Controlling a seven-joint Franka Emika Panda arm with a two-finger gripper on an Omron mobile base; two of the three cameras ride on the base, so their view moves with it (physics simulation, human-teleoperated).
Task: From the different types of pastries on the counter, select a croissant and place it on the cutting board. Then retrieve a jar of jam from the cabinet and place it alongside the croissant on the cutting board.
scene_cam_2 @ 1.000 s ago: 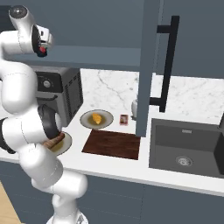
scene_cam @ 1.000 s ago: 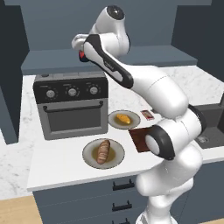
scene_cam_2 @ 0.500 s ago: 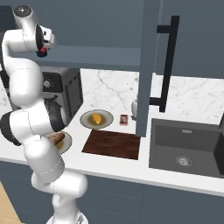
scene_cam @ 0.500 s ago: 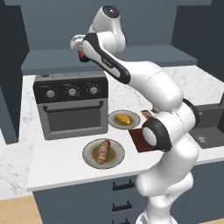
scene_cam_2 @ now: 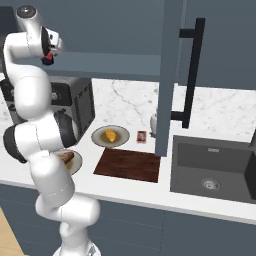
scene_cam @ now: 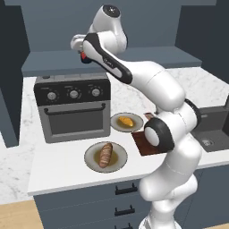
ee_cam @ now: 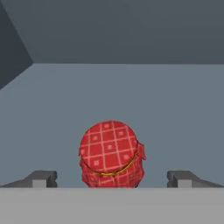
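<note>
Striped loaf (scene_cam: 105, 154) sits nearest on its plate, then the croissant (scene_cam: 125, 120) on its own plate beside the cutting board (scene_cam_2: 128, 164) on the tabletop (scene_cam: 58, 167). Up in the cabinet (scene_cam: 112, 60), the claw (ee_cam: 111, 178) is spread wide around the jar of jam (ee_cam: 111, 155).

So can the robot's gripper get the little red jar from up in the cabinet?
Probably yes. The jar of jam sits between the two open fingertips on the cabinet shelf, with nothing in between.
</note>
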